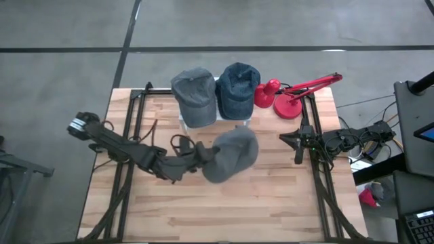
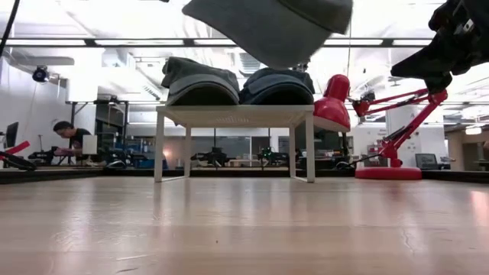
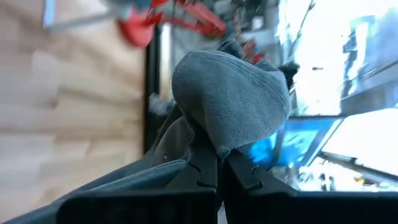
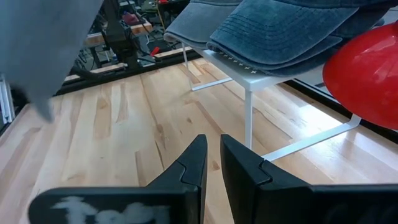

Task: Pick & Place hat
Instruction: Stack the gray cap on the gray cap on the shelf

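My left gripper (image 1: 202, 157) reaches in from the table's left and is shut on a grey hat (image 1: 234, 154), which hangs in the air over the middle of the table; the low view shows the hat (image 2: 271, 27) high above the wood. A second grey hat (image 1: 193, 96) and a blue hat (image 1: 237, 88) rest side by side on a small white stand (image 2: 237, 114) at the far edge. My right gripper (image 1: 283, 138) waits to the right of the stand, its fingers shut (image 4: 213, 152) and touching nothing. My left gripper pinches the grey hat's cloth between its two fingers (image 3: 219, 163), at the hat's left edge (image 3: 211, 140). The fingers come level, from the table's left. The hat is lifted clear of the table, and its rounded crown (image 3: 230, 93) bulges beyond the fingertips.
A red desk lamp (image 1: 288, 98) stands at the far right, its arm (image 1: 315, 83) reaching right. The white stand's thin legs (image 4: 249, 118) are close to my right gripper. Bare wood (image 1: 224, 210) stretches across the near half of the table. A person (image 2: 65, 137) sits far behind.
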Motion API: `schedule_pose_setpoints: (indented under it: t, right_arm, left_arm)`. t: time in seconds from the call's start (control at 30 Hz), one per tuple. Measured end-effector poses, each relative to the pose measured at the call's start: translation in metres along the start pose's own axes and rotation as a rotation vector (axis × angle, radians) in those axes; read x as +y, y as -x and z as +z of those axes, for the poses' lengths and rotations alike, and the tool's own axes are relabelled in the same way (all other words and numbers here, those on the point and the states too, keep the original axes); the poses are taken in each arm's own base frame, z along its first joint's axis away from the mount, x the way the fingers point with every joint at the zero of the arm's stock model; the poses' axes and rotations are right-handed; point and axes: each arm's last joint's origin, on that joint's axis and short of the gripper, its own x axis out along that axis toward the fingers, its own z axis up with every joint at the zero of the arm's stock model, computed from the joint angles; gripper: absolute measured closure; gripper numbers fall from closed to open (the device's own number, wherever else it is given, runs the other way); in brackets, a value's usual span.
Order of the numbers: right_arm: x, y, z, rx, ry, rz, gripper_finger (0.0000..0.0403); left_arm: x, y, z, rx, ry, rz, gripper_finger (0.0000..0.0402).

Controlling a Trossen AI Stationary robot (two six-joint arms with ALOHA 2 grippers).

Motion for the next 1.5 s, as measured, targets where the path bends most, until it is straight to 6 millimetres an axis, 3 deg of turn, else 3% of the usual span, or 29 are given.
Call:
schedule_pose_setpoints:
  t: [0.37, 0.77, 1.13, 1.5]
  right_arm:
    - [0.0, 0.0, 0.0, 0.0, 0.0, 0.0, 0.036]
    - [0.0, 0.0, 0.0, 0.001, 0.0, 0.0, 0.036]
    - [0.0, 0.0, 0.0, 0.0, 0.0, 0.0, 0.036]
    - [0.0, 0.0, 0.0, 0.0, 0.0, -0.001, 0.036]
  left_arm:
    - [-0.027, 0.017, 0.022, -0.245, -0.027, -0.111, 0.0401]
    - [-0.047, 0.038, 0.05, -0.557, -0.065, -0.112, 0.0401]
    - [-0.062, 0.045, 0.07, -0.592, -0.035, -0.133, 0.0402]
    - [-0.071, 0.041, 0.077, -0.553, -0.061, -0.165, 0.0401]
